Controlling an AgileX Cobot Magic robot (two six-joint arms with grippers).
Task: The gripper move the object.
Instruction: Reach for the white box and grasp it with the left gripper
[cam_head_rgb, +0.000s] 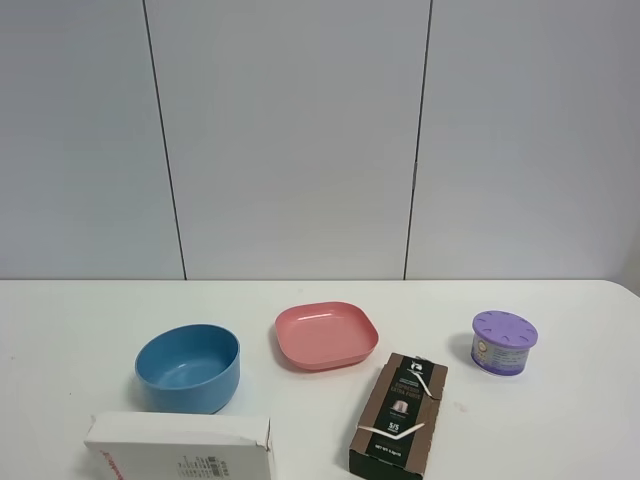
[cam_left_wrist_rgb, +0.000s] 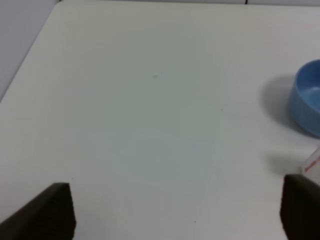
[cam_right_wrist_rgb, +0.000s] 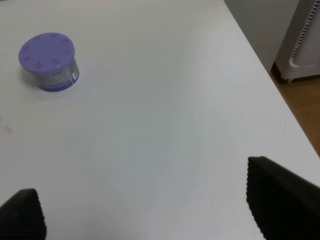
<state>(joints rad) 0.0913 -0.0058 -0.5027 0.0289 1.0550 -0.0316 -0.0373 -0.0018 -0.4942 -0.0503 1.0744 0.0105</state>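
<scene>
The flat white cardboard box (cam_head_rgb: 182, 446) with red lettering and a barcode label lies at the table's front left, just in front of the blue bowl (cam_head_rgb: 189, 368). Only its corner (cam_left_wrist_rgb: 313, 162) shows in the left wrist view. My left gripper (cam_left_wrist_rgb: 175, 212) is open and empty over bare table to the left of the box and bowl (cam_left_wrist_rgb: 308, 104). My right gripper (cam_right_wrist_rgb: 150, 210) is open and empty over bare table near the right edge, apart from the purple can (cam_right_wrist_rgb: 49, 61). Neither arm shows in the exterior high view.
A pink square plate (cam_head_rgb: 326, 335) sits mid-table. A dark brown capsule box (cam_head_rgb: 399, 416) lies front centre. The purple-lidded can (cam_head_rgb: 504, 342) stands to the right. A white appliance (cam_right_wrist_rgb: 304, 40) stands on the floor beyond the table's right edge.
</scene>
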